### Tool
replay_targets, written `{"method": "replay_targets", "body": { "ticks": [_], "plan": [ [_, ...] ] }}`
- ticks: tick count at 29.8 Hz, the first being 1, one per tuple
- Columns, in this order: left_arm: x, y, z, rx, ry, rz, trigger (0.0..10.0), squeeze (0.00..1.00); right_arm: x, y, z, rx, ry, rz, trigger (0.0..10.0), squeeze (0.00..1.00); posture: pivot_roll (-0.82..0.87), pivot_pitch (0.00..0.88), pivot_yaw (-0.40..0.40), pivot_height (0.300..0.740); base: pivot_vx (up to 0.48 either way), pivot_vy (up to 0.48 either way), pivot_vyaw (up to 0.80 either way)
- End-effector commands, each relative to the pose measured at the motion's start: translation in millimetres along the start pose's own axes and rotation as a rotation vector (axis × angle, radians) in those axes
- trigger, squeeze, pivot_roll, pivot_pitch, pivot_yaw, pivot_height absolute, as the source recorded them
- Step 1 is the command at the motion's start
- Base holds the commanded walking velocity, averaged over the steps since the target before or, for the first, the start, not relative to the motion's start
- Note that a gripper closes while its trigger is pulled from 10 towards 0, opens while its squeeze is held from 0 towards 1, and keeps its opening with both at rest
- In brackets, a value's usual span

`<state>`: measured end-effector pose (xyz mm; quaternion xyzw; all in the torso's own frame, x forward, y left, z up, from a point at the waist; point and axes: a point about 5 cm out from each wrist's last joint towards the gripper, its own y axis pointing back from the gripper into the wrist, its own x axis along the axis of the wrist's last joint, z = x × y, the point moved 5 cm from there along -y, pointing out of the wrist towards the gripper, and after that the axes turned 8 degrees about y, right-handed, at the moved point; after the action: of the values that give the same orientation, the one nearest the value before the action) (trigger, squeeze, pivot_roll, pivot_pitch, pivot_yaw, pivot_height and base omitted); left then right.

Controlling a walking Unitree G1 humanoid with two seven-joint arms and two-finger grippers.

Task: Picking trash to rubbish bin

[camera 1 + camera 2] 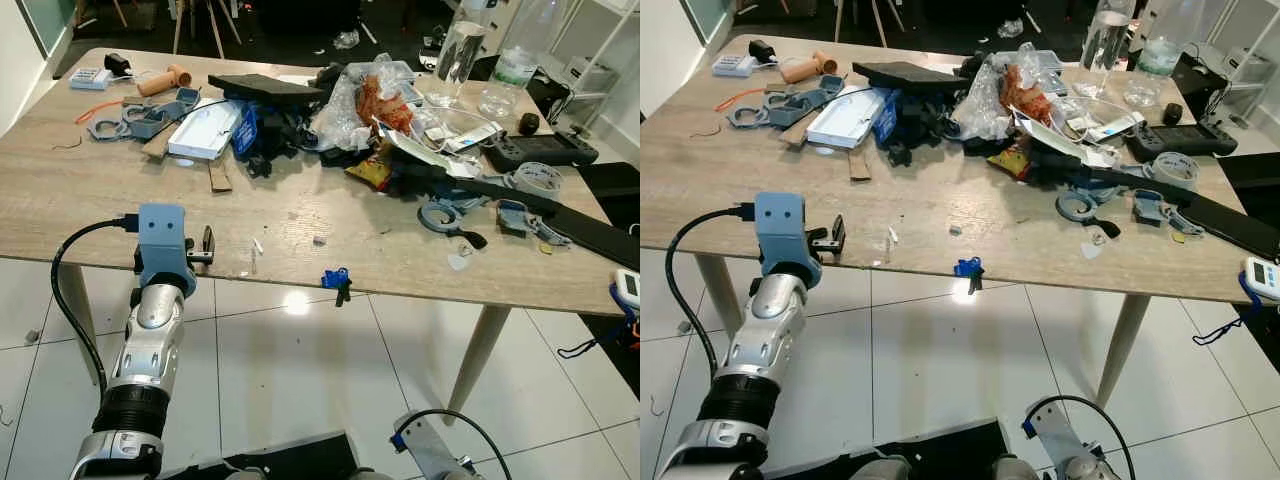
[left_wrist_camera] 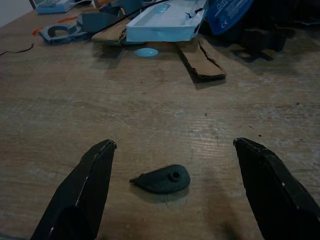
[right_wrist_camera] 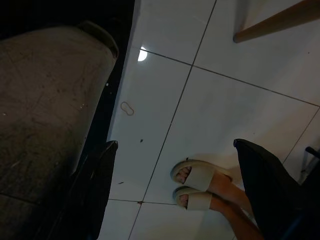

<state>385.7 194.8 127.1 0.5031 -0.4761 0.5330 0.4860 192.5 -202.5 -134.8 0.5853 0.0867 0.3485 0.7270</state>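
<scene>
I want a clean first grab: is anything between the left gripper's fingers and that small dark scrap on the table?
Nothing visible. The left gripper is open, and the small dark scrap lies on bare table between its fingers. The cardboard strip and white tray sit farther back.

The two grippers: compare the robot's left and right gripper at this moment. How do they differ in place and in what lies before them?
The left gripper is raised to the table's near edge; the right gripper hangs low over the tiled floor.
Between the left gripper's fingers lies a small dark scrap; ahead of the right gripper's are a person's sandalled feet.
Both are open, holding nothing.
</scene>
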Motion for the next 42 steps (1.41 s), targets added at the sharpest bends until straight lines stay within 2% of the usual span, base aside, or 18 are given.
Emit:
{"method": "replay_targets", "body": {
  "ticks": [1, 5, 13, 20, 26, 35, 42],
  "plan": [
    [-16.5, 3.2, -3.2, 0.015, 0.039, -0.063, 10.0, 0.0, -11.8, 0.2, -10.1, 0.029, -0.002, -0.033, 10.0, 0.0, 0.06, 0.13, -0.014, 0.74, 0.0, 0.0, 0.0],
    [-26.3, 4.3, 3.1, 0.001, 0.099, -0.104, 10.0, 0.0, -13.2, 0.4, -7.9, 0.026, -0.001, -0.037, 10.0, 0.0, 0.05, 0.135, -0.015, 0.74, 0.0, 0.0, 0.0],
    [-24.9, 2.4, 6.8, -0.002, 0.107, -0.1, 10.0, 0.0, -15.0, 0.5, -7.4, 0.025, -0.001, -0.04, 10.0, 0.0, 0.05, 0.138, -0.014, 0.74, 0.0, 0.0, 0.0],
    [-9.8, -8.1, 1.7, 0.015, 0.07, -0.063, 10.0, 0.0, -20.5, 1.0, -7.7, 0.028, 0.002, -0.048, 10.0, 0.0, 0.05, 0.15, -0.008, 0.74, 0.0, 0.0, 0.0],
    [-6.5, -11.1, 0.0, 0.029, 0.047, -0.054, 10.0, 0.0, -26.2, 1.4, -11.3, 0.036, 0.005, -0.058, 10.0, 0.0, 0.04, 0.175, 0.001, 0.74, 0.0, 0.0, 0.0],
    [-10.9, -10.4, -6.5, 0.046, 0.03, -0.068, 10.0, 0.0, -35.8, 2.3, -21.2, 0.053, 0.008, -0.076, 10.0, 0.0, 0.03, 0.206, 0.009, 0.74, 0.0, 0.0, 0.0],
    [-19.6, -9.6, -11.2, 0.072, 0.072, -0.098, 10.0, 0.0, -40.9, 2.9, -23.4, 0.054, 0.011, -0.084, 10.0, 0.0, 0.01, 0.214, 0.011, 0.74, 0.0, 0.0, 0.0]
  ]
}}
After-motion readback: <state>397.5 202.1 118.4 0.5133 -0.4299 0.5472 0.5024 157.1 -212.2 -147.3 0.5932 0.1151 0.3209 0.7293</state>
